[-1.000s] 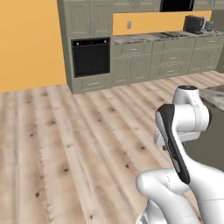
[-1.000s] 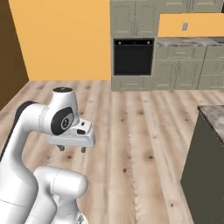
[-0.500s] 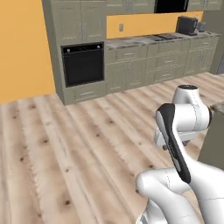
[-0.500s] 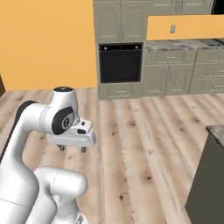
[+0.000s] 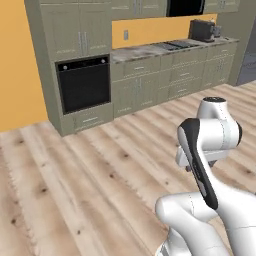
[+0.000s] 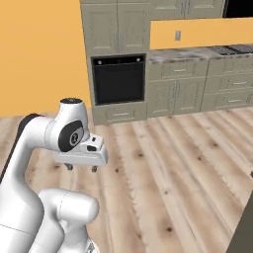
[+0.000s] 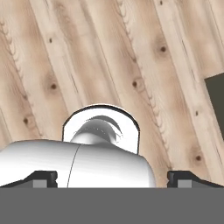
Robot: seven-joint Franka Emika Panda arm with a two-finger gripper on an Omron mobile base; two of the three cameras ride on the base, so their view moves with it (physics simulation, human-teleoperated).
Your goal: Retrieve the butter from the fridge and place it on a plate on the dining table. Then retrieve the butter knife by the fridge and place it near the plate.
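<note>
Pale knotty plank flooring (image 7: 109, 57) lies under our two-finger gripper (image 6: 81, 167), which hangs folded close to the white arm, pointing down, its dark fingertips (image 7: 41, 178) spread wide with nothing between them. We carry no load. Of the task's things, a grey edge at the far right of the left base view may be the fridge (image 5: 248, 62), though we cannot be sure; butter, plate, table and knife are somewhere outside what we can see.

Our worry, as we judge it, is the base: a dark block (image 6: 244, 232) sits low at the right of the right base view, and turning carelessly could clip it.

Around us stand olive-beige cabinets (image 5: 82, 45) with a black built-in oven (image 5: 84, 83), a speckled wall counter (image 5: 150, 50), a dark coffee machine and orange walls (image 6: 39, 54).
</note>
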